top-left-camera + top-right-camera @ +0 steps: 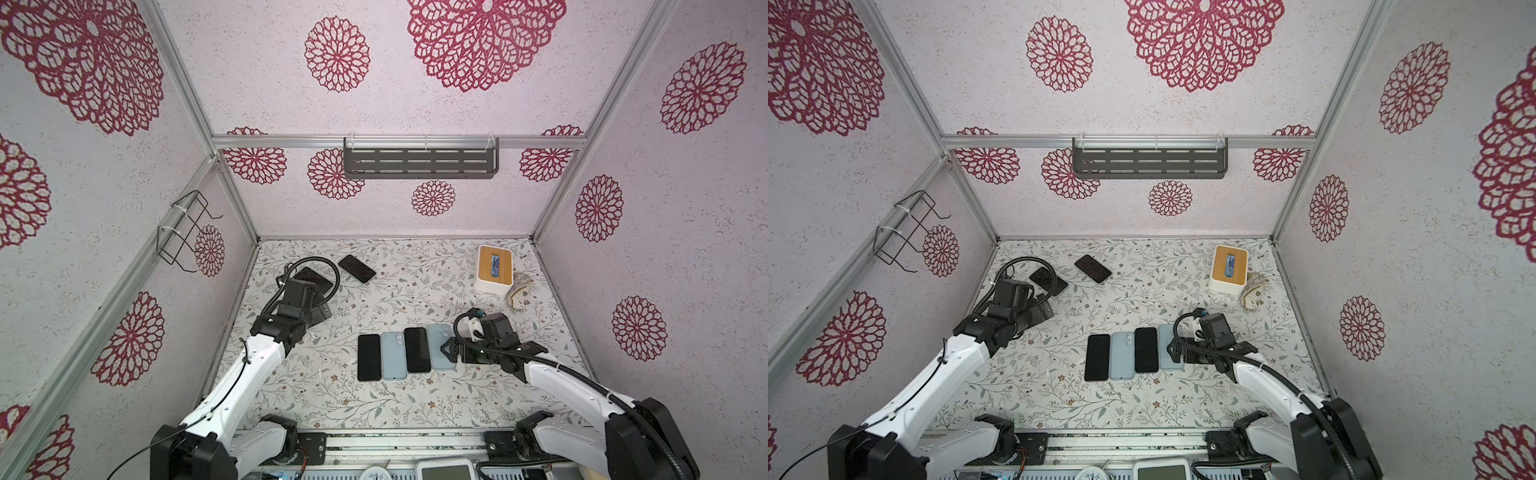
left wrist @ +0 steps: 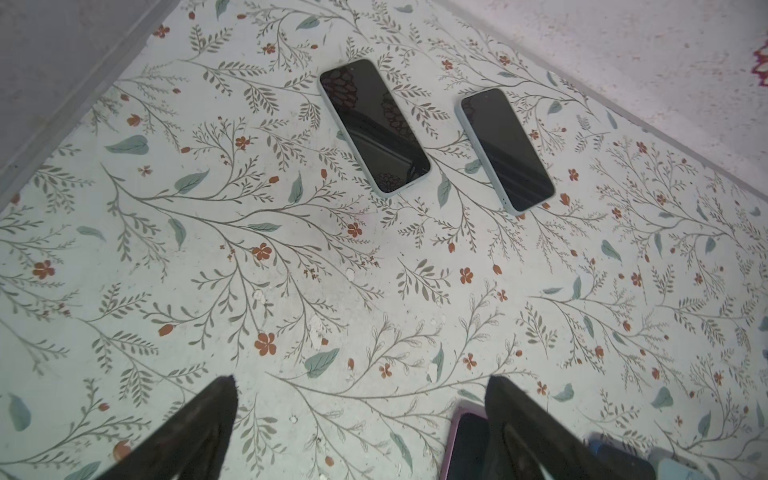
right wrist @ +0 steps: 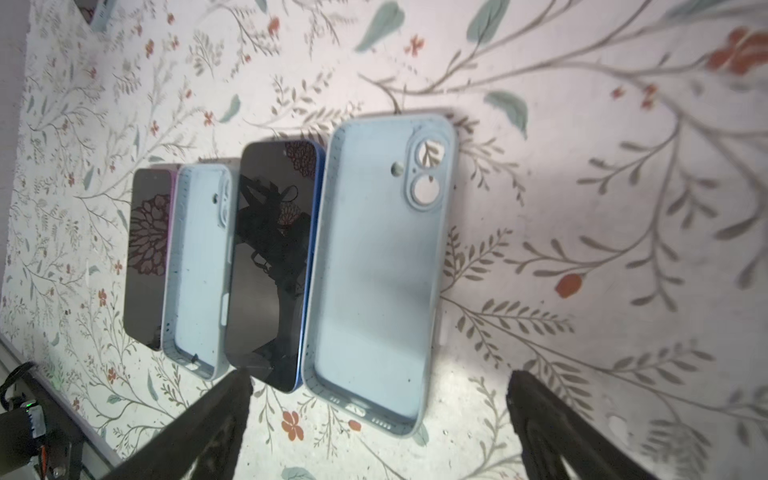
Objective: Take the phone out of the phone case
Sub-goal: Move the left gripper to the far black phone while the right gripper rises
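Shows a floral table bearing a central row of dark phone, empty blue case, second dark phone and second empty case, plus a cased phone and second cased phone at the far left. Finds the right gripper spread wide, empty, just beside the second empty case, and the left gripper likewise, near the cased phones.

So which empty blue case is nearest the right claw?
The end case, directly beside the right gripper; the other empty case lies farther along, between two phones.
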Robot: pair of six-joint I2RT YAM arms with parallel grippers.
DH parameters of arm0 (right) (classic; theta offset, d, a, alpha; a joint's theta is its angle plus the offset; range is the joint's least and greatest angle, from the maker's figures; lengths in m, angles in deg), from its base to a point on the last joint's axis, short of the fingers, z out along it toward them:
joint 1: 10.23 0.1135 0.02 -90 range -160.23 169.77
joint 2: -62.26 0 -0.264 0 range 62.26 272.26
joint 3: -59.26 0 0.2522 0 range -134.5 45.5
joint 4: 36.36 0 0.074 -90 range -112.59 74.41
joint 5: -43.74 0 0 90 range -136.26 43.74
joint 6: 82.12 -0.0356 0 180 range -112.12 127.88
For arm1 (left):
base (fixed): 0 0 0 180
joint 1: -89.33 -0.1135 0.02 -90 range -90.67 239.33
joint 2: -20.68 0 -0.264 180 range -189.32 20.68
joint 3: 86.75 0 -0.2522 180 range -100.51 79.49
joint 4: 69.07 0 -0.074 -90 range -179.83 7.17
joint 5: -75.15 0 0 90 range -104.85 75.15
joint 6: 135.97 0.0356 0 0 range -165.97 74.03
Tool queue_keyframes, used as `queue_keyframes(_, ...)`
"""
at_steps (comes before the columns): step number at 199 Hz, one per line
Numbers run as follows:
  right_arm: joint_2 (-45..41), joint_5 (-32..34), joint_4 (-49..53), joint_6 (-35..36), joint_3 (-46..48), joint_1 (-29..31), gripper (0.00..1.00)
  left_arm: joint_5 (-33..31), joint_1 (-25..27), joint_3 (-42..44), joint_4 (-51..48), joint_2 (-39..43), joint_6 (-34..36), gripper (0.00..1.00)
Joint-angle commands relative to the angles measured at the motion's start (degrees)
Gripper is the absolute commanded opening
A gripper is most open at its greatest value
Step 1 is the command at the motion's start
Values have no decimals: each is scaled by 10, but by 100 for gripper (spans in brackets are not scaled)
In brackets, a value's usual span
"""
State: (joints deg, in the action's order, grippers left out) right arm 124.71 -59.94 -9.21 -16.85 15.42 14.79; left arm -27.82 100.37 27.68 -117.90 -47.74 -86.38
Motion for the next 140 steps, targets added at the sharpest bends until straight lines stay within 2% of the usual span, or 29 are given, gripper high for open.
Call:
queue_keyframes(1,-39,56,77,28,-51,6,99,105,-62,-44,36,-72,0,97)
queue_keyframes(17,-47,64,101,35,-85,13,99,128,-92,-93,32,-143,-11,97)
queue_keyframes(43,-36,69,107,43,-129,32,99,147,-108,-187,7,-243,-27,97)
queue_keyframes(106,21,41,54,57,-171,68,99,125,-112,-438,-158,-464,-61,97)
queue_keyframes(140,34,35,35,67,-164,74,99,114,-112,-529,-219,-537,-69,97)
